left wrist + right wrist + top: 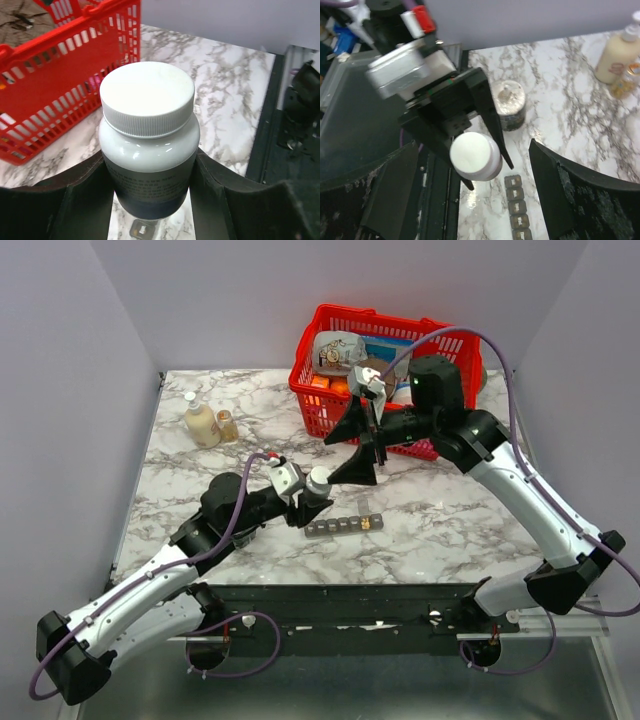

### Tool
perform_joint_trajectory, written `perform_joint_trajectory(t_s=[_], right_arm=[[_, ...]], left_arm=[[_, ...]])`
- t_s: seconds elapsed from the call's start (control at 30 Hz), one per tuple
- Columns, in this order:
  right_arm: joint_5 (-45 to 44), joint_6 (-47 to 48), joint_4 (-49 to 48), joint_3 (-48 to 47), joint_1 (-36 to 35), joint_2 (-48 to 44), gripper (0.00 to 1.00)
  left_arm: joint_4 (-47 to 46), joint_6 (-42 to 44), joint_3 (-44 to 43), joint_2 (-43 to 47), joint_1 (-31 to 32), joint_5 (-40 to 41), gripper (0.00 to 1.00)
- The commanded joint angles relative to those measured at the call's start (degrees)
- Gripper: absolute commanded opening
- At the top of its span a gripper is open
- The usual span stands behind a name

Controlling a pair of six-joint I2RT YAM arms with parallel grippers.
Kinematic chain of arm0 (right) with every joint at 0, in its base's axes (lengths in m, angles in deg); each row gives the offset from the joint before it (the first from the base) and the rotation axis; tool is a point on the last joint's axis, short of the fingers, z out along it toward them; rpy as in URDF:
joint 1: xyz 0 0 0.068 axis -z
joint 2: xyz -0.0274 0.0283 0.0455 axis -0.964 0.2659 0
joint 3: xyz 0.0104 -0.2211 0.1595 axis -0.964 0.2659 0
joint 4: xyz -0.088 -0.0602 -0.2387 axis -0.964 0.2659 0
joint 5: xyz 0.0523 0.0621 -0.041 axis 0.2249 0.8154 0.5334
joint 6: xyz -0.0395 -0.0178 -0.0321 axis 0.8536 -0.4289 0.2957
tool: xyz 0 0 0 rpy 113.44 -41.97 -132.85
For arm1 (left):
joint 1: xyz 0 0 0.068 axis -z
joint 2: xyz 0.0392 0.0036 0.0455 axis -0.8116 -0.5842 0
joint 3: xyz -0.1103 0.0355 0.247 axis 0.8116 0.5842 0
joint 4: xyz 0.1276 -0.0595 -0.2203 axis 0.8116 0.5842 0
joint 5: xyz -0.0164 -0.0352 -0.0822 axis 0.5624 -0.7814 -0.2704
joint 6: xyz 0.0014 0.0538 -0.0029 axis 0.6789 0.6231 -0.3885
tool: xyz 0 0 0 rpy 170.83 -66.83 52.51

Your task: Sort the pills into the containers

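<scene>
The containers are a dark grey compartment strip (345, 526) lying on the marble table in front of both grippers; it also shows in the right wrist view (518, 208). My left gripper (312, 498) is shut on a white-capped pill bottle (147, 100), held upright above the table just left of the strip. Its fingers (85, 192) press both sides of the bottle. The cap is on. My right gripper (335, 455) is open and empty, hovering higher up and to the right of the bottle (475, 155), its fingers (567, 192) spread wide. Yellow pills are visible in a compartment of the strip.
A red wire-mesh basket (330, 405) with packages stands at the back right, behind the right gripper. A round clear jar (509, 102) stands on the table near the strip. A cream lotion bottle (200, 422) and a small amber jar (227, 425) stand at the back left.
</scene>
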Motion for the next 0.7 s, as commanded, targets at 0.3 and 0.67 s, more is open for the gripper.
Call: perform_joint_trajectory(t_s=[0.3,0.67], right_arm=[[15.3,41.7,22.9,4.7,-1.6,-2.6,0.99],[9.7,37.3,17.3,8.4,-6.0,-0.9,0.93]], left_arm=[[-1.1,-7.0,-2.5,-1.7,-2.0,-25.3,0.00],[-3.2,-8.1,-3.2,-3.5,-2.1,-23.5,0.00]])
